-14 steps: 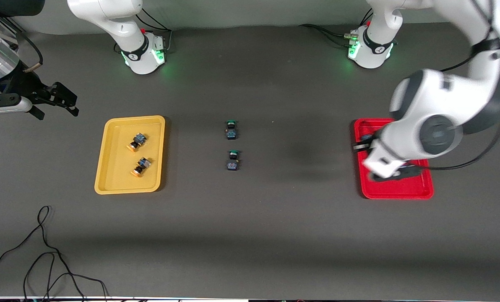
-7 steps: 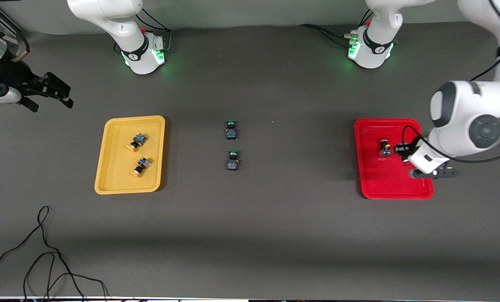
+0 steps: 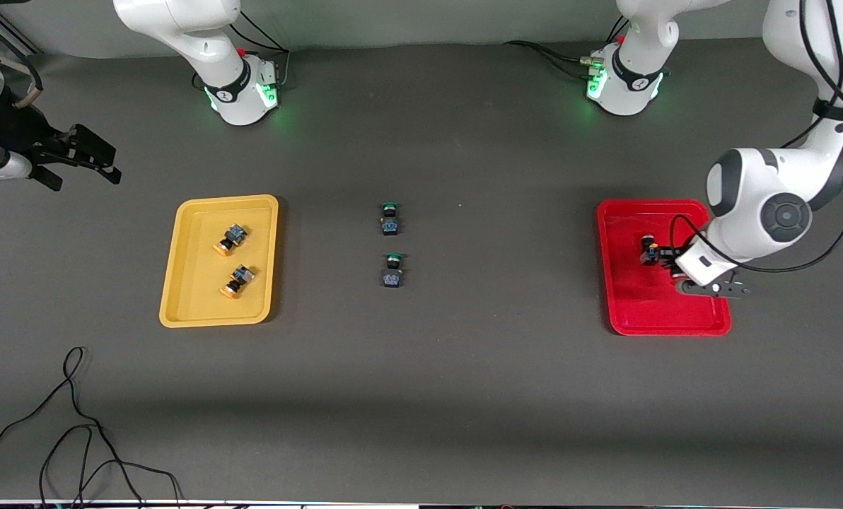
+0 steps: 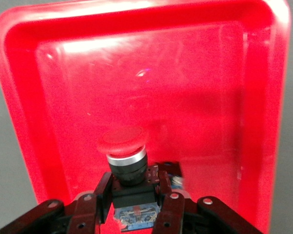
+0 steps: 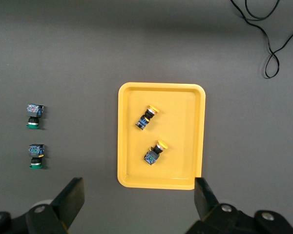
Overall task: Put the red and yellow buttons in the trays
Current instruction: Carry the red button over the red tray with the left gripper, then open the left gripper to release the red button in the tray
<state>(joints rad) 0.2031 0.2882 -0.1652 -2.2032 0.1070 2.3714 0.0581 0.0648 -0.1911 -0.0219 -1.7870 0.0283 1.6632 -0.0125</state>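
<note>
Gripping 1 red button (image 4: 122,141) low in the red tray (image 3: 616,283), the left gripper (image 4: 132,197) should release gently while the wide-open right gripper (image 5: 136,197) waits.

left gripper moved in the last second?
Yes. The left gripper has shifted toward the left arm's end of the red tray; its wrist no longer covers most of it. It grips a red button.

2 buttons (image 3: 232,259) in tray (image 3: 181,283); 1 button (image 4: 127,161) in other tray (image 3: 619,297).
</note>
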